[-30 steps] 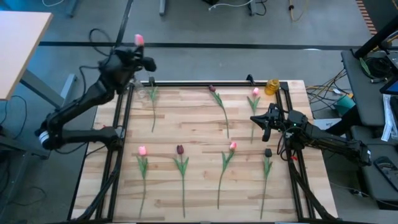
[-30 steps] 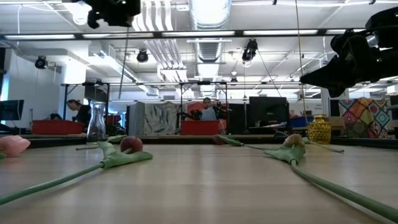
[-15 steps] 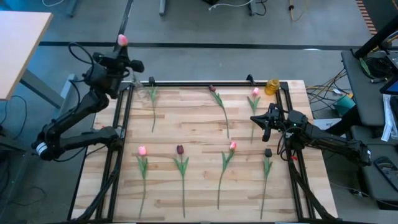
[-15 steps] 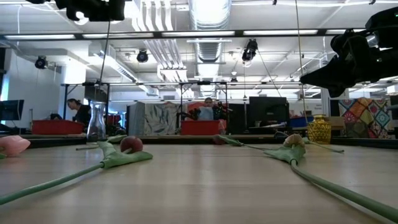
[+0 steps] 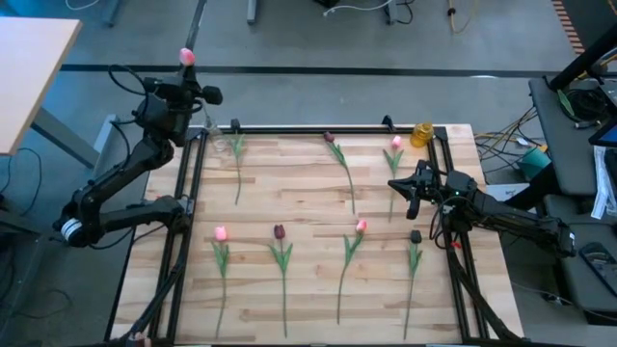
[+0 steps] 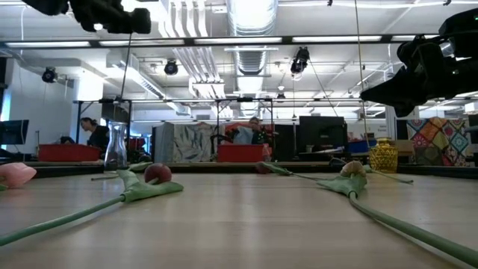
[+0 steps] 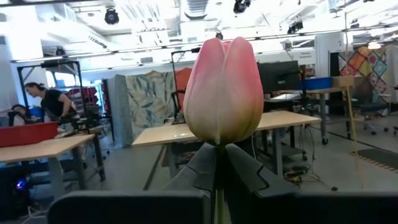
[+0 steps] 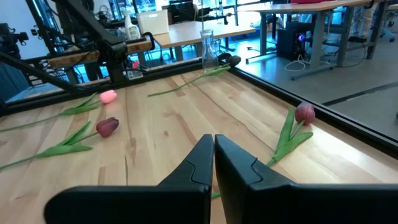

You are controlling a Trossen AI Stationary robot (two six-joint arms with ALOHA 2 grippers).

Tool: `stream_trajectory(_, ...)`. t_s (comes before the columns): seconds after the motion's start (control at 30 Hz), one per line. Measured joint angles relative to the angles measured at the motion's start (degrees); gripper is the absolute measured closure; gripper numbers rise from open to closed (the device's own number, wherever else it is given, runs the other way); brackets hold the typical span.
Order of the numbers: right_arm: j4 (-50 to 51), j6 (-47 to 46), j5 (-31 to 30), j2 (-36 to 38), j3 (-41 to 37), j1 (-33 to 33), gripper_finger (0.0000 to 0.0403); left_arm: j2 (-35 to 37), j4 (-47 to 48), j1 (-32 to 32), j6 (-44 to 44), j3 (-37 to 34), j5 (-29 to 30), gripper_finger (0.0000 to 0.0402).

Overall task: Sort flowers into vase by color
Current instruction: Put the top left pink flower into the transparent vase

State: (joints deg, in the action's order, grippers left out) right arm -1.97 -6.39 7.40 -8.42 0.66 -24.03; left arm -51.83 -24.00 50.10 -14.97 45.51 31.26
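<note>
My left gripper (image 5: 189, 77) is raised beyond the table's far left corner, shut on a pink tulip (image 7: 224, 90) whose head (image 5: 187, 56) shows past the fingertips. Its thin stem (image 6: 128, 71) hangs down above the clear glass vase (image 6: 115, 146), which stands at that corner (image 5: 218, 144). A yellow vase (image 5: 421, 133) stands at the far right. Several tulips lie flat on the wood, among them a pink one (image 5: 221, 232) and a maroon one (image 5: 279, 231). My right gripper (image 5: 411, 189) hovers shut over the table's right side, touching nothing. My left gripper pinches the tulip's stem (image 7: 217, 163) just under the head, between its two fingers. The head stands upright beyond the fingertips. The rest of the stem hangs below, clear of the table.
A black rail (image 5: 318, 128) frames the table's far edge and sides. More tulips lie near the far edge: a maroon one (image 5: 331, 139) and a pink one (image 5: 395, 143). Bare wood (image 5: 289, 193) lies across the table's middle. People work at benches beyond the table.
My left gripper has carried the pink tulip toward the table's left, past the far left corner, and has rolled and tipped upward. The hanging stem has swung left with it. The right arm has kept still.
</note>
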Motion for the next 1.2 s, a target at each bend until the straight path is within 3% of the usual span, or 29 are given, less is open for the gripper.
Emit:
stream_trajectory(0.3, 0.0, 0.0, 0.0, 0.0, 0.0, 0.0, 0.0394, -1.4, -4.5, 0.6, 2.7, -7.0, -0.5, 0.0401)
stream_trajectory(0.53, 0.0, 0.0, 0.0, 0.0, 0.0, 0.0, 0.0394, -1.3, -2.5, 0.7, 10.2, -11.3, 1.3, 0.0399)
stream_trajectory(0.77, 0.0, 0.0, 0.0, 0.0, 0.0, 0.0, 0.0394, -1.3, 10.4, 0.8, 20.7, -10.1, 0.6, 0.0371)
stream_trajectory(0.93, 0.0, 0.0, 0.0, 0.0, 0.0, 0.0, 0.0394, -1.3, 19.5, 0.8, 21.1, -7.5, -3.7, 0.0348)
stream_trajectory(1.2, 0.0, 0.0, 0.0, 0.0, 0.0, 0.0, 0.0394, -1.3, 34.5, 0.8, 19.8, -0.2, -4.0, 0.0301)
